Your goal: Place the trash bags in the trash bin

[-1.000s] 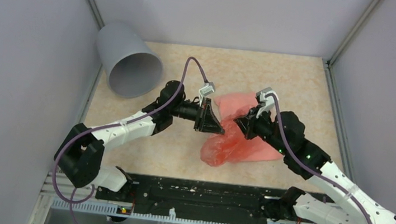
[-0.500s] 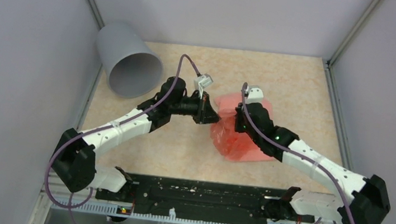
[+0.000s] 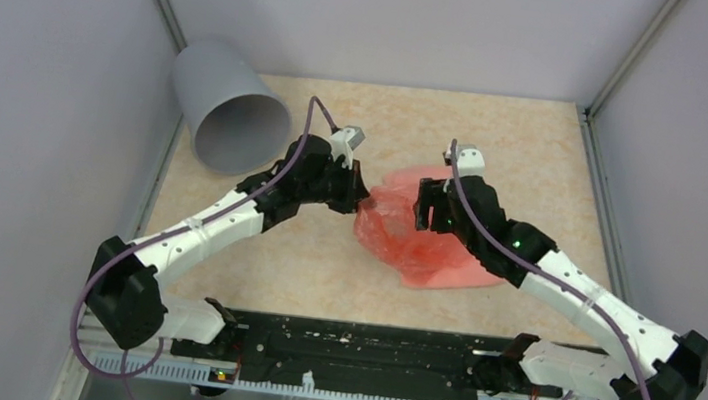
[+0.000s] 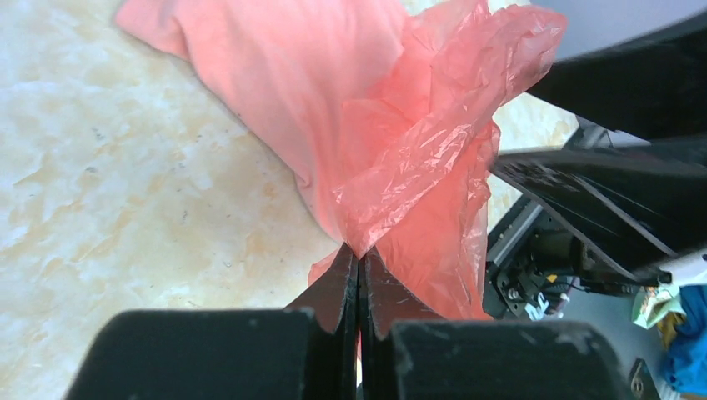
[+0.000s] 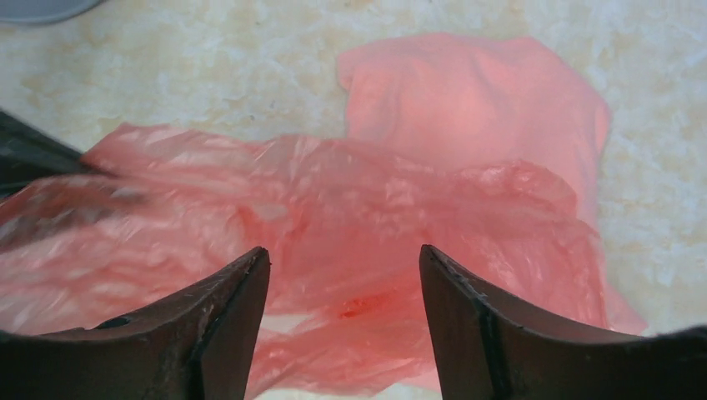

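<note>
Salmon-pink trash bags [image 4: 392,142] are pinched by the left gripper [image 4: 358,254]. The right gripper [image 5: 343,260] is spread over them. Next, I think, pull them to the far-left trash bin [image 3: 229,115].

Left arm [image 3: 195,237]: runs from its base at the near left corner diagonally forward and toward the middle, stretched long and low.
Left wrist [image 3: 317,178]: turned toward the robot's right, cable looping over it.
Left gripper [image 3: 360,201]: jaws pressed flat together, tips pinching a fold of the trash bags [image 4: 400,150].
Right arm [image 3: 580,296]: runs from the near right corner forward and toward the middle, elbow slightly raised.
Right wrist [image 3: 469,213]: turned toward the robot's left, tilted downward.
Right gripper [image 3: 421,211]: jaws standing well apart, gripping nothing between them.
Right fingers [image 5: 225,325]: dark, curved, tips pointing left and down.
Grippers together: facing each other, near but apart.
</note>
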You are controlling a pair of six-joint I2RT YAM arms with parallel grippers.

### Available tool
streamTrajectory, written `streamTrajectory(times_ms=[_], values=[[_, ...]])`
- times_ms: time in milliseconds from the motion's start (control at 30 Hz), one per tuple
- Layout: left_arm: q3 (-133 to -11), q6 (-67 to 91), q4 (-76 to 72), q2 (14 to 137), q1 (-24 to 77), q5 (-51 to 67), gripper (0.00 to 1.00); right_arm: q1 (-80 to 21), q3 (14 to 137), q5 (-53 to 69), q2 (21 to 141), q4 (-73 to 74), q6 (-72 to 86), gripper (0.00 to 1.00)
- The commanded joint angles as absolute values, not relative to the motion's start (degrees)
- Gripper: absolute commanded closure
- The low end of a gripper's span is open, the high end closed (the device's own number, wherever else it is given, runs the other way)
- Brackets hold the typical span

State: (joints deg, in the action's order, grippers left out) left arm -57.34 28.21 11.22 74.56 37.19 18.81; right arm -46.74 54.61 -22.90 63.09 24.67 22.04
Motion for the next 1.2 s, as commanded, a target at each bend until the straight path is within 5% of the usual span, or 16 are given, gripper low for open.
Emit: streamTrajectory(times_ms=[0, 233, 500, 633, 767, 900, 1167], values=[[-61.13, 28.39, 13.4, 75.3, 36.74, 14.26, 1.0, -48.58, 59.31, -17.48, 58.47, 28.09, 21.31, 0.3], [-62.11, 28.65, 13.53, 76.4, 36.66, 14.76, 1.0, -54.92, 59.3, -10.45, 58.46, 21.02, 18.9, 0.16], [-62.53, 28.74, 13.85, 77.17, 36.64, 15.23, 1.0, -59.77, 60.94, -11.41, 64.14, 15.26, 20.13, 0.19], [-62.6, 28.28, 14.45, 76.83, 36.57, 15.67, 1.0, -59.77, 61.94, -14.37, 69.15, 16.34, 20.91, 0.36], [-62.86, 27.79, 15.74, 76.49, 36.59, 16.07, 1.0, -59.51, 61.03, -19.22, 71.61, 18.72, 23.78, 0.71], [-63.28, 28.08, 16.51, 75.95, 36.58, 17.09, 1.0, -55.5, 55.25, -18.67, 71.67, 16.31, 27.66, 0.93], [-63.06, 28.65, 17.14, 73.99, 36.57, 19.12, 1.0, -49.66, 51.06, -12.62, 75.42, 12.47, 29.48, 1.0]])
